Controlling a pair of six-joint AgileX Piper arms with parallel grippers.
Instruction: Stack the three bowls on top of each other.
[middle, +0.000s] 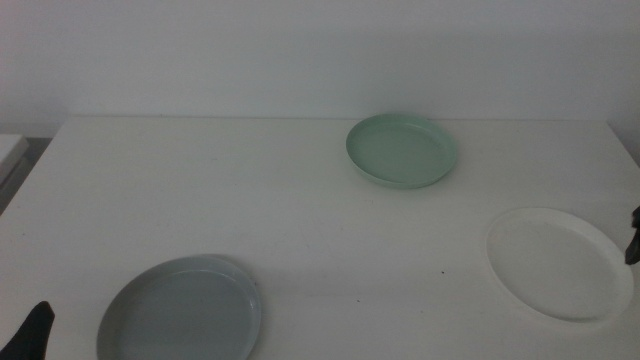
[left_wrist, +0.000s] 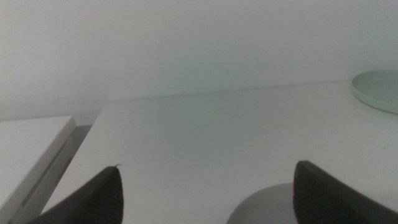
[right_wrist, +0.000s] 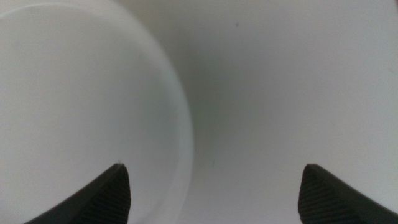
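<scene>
Three bowls apart on tabletop (middle: 200, 190), none stacked.
Middle view: mint green bowl (middle: 402, 150) far centre-right, white bowl (middle: 558, 263) near right, grey-blue bowl (middle: 182, 311) near left. Left gripper (left_wrist: 205, 193) at bottom-left corner, jaws spread, empty; its wrist cam catches only grey-blue rim & mint edge. Right gripper (right_wrist: 214, 193) at right edge, jaws spread, empty, over white bowl's rim w/ bare tabletop beside.

A white table (middle: 250, 190) stands against a plain white wall (middle: 300, 50) in soft, even light.
</scene>
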